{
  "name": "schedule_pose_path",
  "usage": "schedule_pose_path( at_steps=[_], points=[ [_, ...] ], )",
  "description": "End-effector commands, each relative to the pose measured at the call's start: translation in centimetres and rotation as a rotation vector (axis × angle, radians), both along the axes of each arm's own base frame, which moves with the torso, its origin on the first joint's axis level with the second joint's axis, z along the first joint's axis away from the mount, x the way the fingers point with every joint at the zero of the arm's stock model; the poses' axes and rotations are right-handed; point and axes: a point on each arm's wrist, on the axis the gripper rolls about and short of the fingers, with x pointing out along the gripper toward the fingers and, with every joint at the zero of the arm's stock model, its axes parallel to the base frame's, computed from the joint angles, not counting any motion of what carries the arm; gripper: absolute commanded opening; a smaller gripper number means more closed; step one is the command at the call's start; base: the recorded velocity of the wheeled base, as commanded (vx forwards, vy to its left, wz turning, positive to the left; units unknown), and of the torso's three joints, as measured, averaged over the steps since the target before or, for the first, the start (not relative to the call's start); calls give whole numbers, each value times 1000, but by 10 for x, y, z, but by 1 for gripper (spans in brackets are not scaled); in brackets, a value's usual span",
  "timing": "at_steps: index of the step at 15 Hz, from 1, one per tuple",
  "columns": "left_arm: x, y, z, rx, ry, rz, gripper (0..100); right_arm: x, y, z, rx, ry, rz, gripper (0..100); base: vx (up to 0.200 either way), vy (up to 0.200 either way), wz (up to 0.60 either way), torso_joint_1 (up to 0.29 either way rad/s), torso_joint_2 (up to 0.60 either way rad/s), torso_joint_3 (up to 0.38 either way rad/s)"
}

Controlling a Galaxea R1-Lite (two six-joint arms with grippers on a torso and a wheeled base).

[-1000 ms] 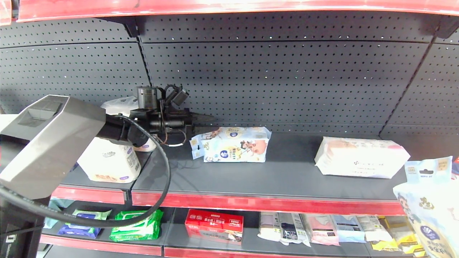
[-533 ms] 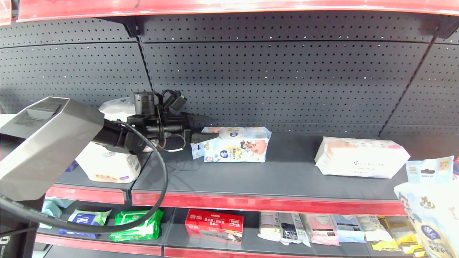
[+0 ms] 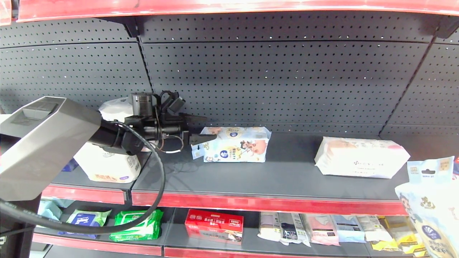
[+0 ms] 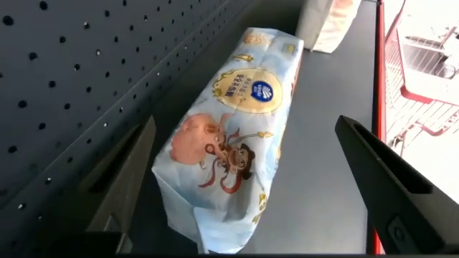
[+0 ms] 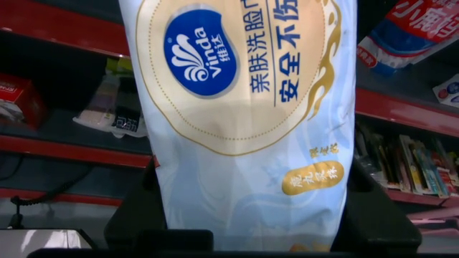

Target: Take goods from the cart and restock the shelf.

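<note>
Open room on a store shelf [image 3: 290, 172]: a bare stretch of deck lies between the cartoon-print pack [image 3: 236, 144] and the white pack [image 3: 360, 157]. The pegboard [image 3: 287, 79] closes off the rear. The left gripper [image 3: 209, 127], fingers [image 4: 391, 193] spread, flanks the cartoon-print pack's end, apparently without touching. A printed bag [image 3: 430, 211] crowds the right front corner.
</note>
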Motion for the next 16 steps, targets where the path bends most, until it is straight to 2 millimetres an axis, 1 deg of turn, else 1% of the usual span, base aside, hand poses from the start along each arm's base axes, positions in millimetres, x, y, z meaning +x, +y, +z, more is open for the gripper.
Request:
schedule_pose_path(
  at_steps=[1,5,7,9,14,16],
  points=[
    [1,0,-8,16,5,-3,100,1,0,0,1,6,2,0,0,0,0,0,0,0],
    [0,3,-23,80,7,-22,100,1,0,0,-1,6,1,0,0,0,0,0,0,0],
    [1,2,-26,93,-10,-28,100,0,0,0,-1,5,1,0,0,0,0,0,0,0],
    [2,1,-27,94,-8,-31,100,0,0,0,-2,5,1,0,0,0,0,0,0,0],
    [15,-2,-34,92,-35,-30,100,0,0,0,-1,5,2,0,0,0,0,0,0,0],
    [16,-3,-31,90,-43,-32,100,0,0,0,-1,5,2,0,0,0,0,0,0,0]
  ],
)
